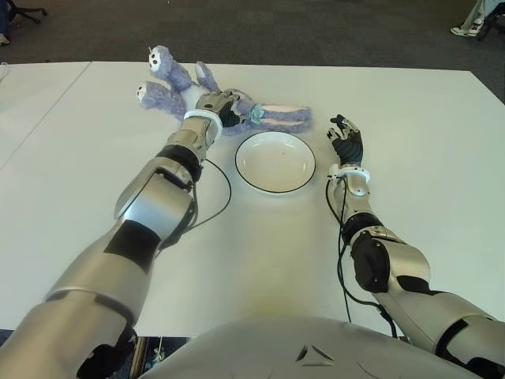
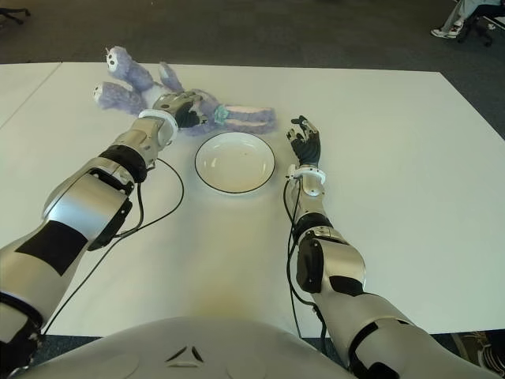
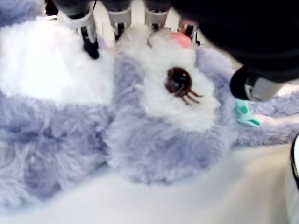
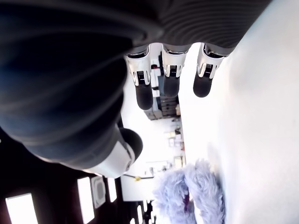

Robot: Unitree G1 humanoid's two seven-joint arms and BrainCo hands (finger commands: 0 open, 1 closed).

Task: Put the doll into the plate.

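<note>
A fluffy purple-and-white doll [image 1: 170,87] lies on the white table [image 1: 410,103], just behind a white plate [image 1: 274,162] with a dark rim. Its long ears [image 1: 284,117] stretch to the right along the plate's far side. My left hand [image 1: 219,106] sits on top of the doll's head. In the left wrist view the fingers [image 3: 88,39] touch the fur beyond the head [image 3: 177,93] and the thumb [image 3: 247,81] stands beside it, not closed. My right hand [image 1: 346,142] shows to the right of the plate, fingers relaxed and holding nothing.
A black cable [image 1: 223,193] loops on the table beside my left forearm, to the left of the plate. Dark carpet lies beyond the table's far edge, with a person's shoe [image 1: 465,30] at the top right. A second table surface [image 1: 31,103] adjoins on the left.
</note>
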